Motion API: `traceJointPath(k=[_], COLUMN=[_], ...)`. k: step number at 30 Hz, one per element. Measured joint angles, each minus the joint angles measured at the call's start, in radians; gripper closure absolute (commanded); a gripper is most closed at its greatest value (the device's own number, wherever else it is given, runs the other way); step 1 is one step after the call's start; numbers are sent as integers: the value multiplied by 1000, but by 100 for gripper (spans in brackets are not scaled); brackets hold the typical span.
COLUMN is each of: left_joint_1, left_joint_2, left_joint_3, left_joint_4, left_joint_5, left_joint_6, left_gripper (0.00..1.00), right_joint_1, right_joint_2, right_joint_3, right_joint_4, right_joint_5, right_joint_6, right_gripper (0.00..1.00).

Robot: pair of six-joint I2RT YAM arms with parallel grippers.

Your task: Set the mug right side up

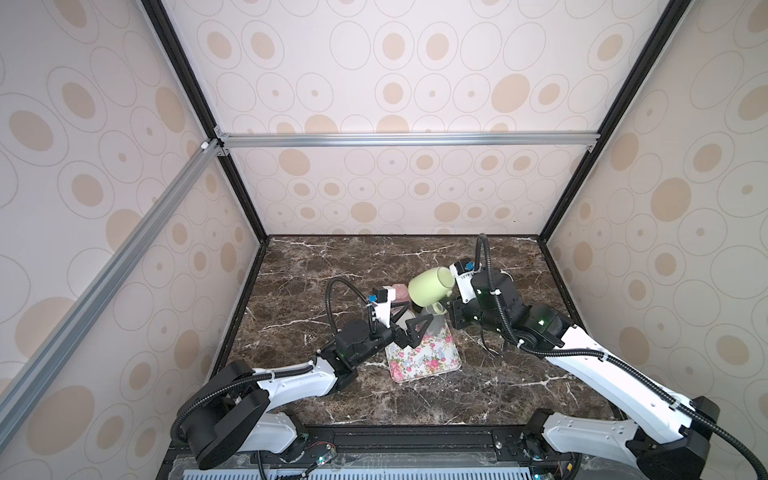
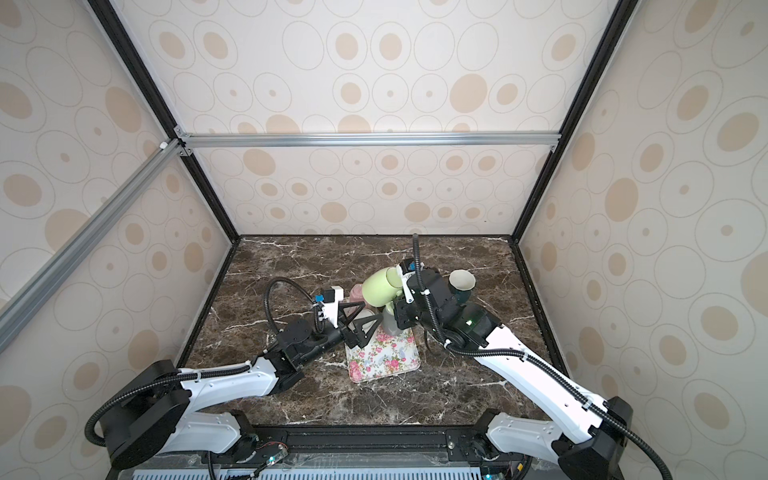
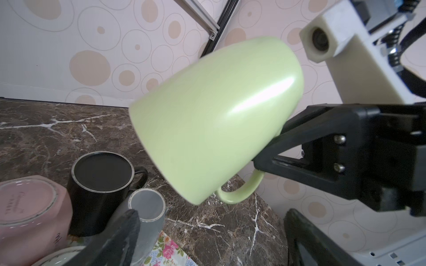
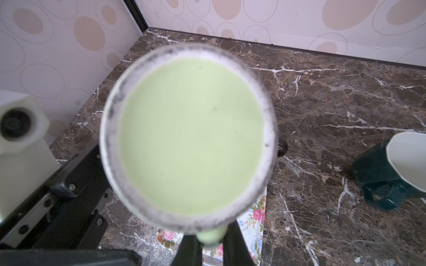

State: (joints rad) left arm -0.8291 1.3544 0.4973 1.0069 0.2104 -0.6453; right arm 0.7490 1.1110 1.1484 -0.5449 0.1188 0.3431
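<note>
Aloft, green mug (image 1: 430, 286), clamped in right gripper (image 4: 211, 241).

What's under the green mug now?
Below the green mug, held by the right gripper: an upturned black mug, a grey cup and the floral tray. In both top views it mostly covers the black mug.

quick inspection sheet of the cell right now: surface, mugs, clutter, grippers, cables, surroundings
surface: dark marble tabletop, no spills seen
job's things: green mug off the table, tilted, base towards the right wrist camera; not yet upright
clutter: pink mug, black mug and grey cup, bases up, by the floral tray's far end; dark teal mug apart on the marble, white inside showing
grippers: right gripper shut on the green mug's handle; left gripper open, holding nothing, over the tray
cables: black hose looped at each wrist, no snag seen
surroundings: circle-patterned walls, aluminium frame bar; nothing else seen
</note>
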Motion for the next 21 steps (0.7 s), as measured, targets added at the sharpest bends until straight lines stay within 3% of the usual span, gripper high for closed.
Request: traceJointPath(k=[12, 14, 21], left_joint_1=[0, 0, 4], left_joint_2=[53, 63, 97], left_joint_3=[50, 58, 85], left_joint_4=[108, 123, 138], left_joint_5=[108, 124, 169], left_joint_6=[-69, -76, -96], left_gripper=[15, 22, 23], right_joint_1=[-10, -11, -22], right_joint_2=[-63, -64, -96], right_joint_3=[-50, -61, -87], right_joint_4=[85, 90, 116], right_joint_5=[-58, -68, -91], right_joint_6=[23, 29, 54], right_gripper=[100, 100, 100])
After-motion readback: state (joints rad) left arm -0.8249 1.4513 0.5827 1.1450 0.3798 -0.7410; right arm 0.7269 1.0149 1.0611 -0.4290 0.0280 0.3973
